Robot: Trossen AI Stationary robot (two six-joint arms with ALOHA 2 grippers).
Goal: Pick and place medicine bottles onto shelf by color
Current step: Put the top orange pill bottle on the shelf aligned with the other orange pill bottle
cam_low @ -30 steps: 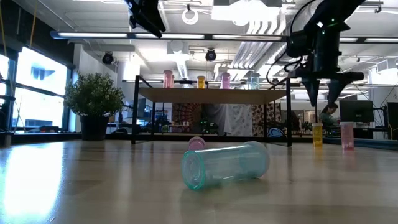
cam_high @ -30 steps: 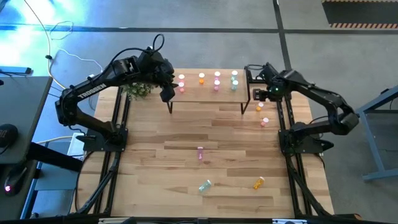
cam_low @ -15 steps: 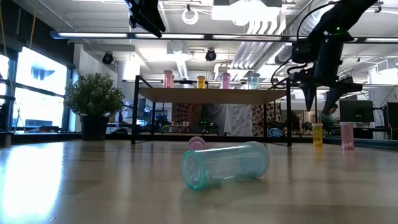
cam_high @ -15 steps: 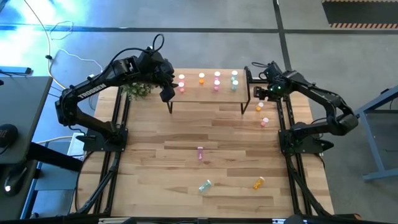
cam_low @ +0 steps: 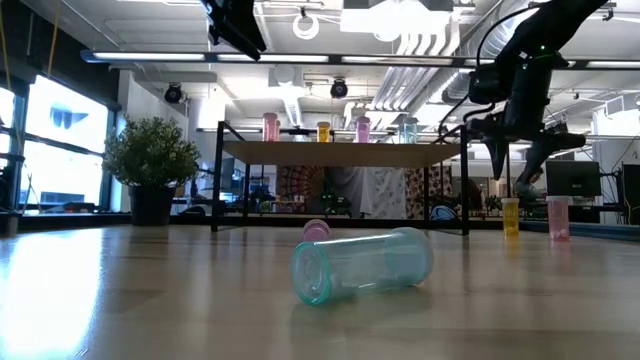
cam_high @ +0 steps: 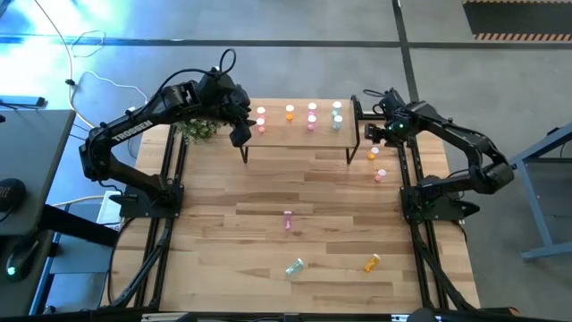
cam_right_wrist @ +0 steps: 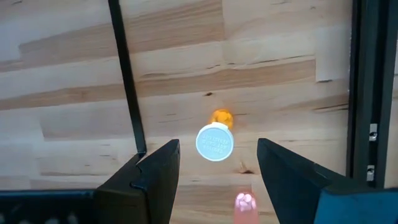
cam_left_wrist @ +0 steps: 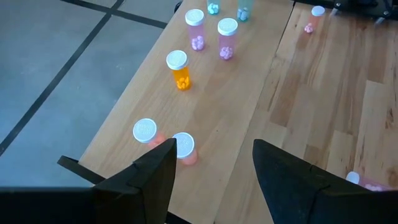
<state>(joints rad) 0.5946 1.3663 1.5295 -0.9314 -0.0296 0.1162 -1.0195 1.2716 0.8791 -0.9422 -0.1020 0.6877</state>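
Observation:
The shelf (cam_high: 299, 134) stands at the table's far side with several medicine bottles upright on it: pale red (cam_left_wrist: 183, 147), orange (cam_left_wrist: 179, 67), pink (cam_left_wrist: 227, 37) and green (cam_left_wrist: 244, 9). My left gripper (cam_high: 239, 136) hangs open above the shelf's left end. My right gripper (cam_high: 374, 136) is open, pointing down over an upright orange bottle (cam_right_wrist: 215, 142) that stands on the table right of the shelf. A pink bottle (cam_high: 380, 174) stands just nearer. A pink bottle (cam_high: 288, 219), a green one (cam_low: 362, 264) and an orange one (cam_high: 371, 263) lie on the near table.
The shelf's black right legs (cam_right_wrist: 127, 81) stand close beside my right gripper and the orange bottle. A small potted plant (cam_high: 198, 130) sits left of the shelf under the left arm. Bare wood lies between the shelf and the lying bottles.
My right gripper has sunk a little toward the orange bottle right of the shelf and tilted a little, so its fingers now hang slanted in the low view. It has stayed open. The bottles have kept their places.

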